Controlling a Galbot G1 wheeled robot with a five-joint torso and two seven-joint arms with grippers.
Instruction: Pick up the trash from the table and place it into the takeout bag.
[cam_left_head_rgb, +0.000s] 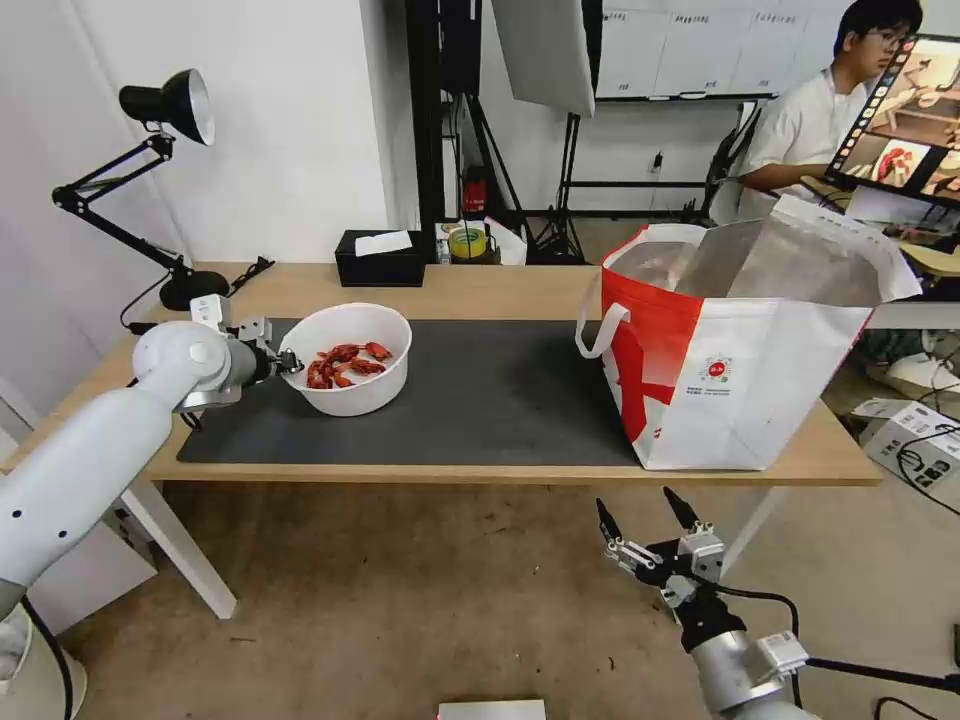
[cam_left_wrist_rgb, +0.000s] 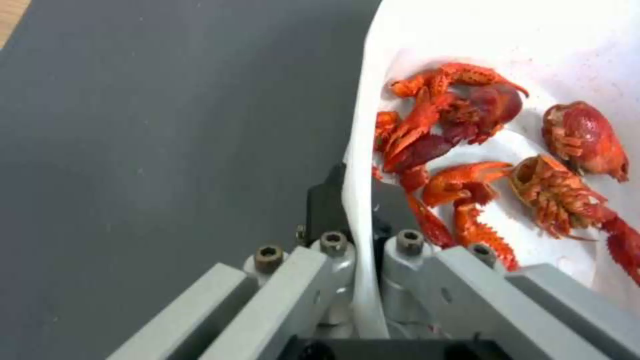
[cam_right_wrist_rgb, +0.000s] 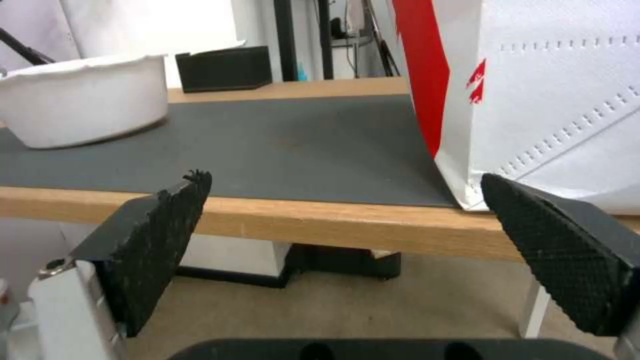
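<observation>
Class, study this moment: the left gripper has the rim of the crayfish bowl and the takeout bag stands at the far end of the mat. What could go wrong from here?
1. The left gripper pinches only the thin rim of the white bowl; lifted from one side, the bowl may tilt or slip.
2. The crayfish shells lie loose, so a tilt could spill them on the grey mat.
3. The takeout bag is tall, so the bowl could catch its edge.
</observation>
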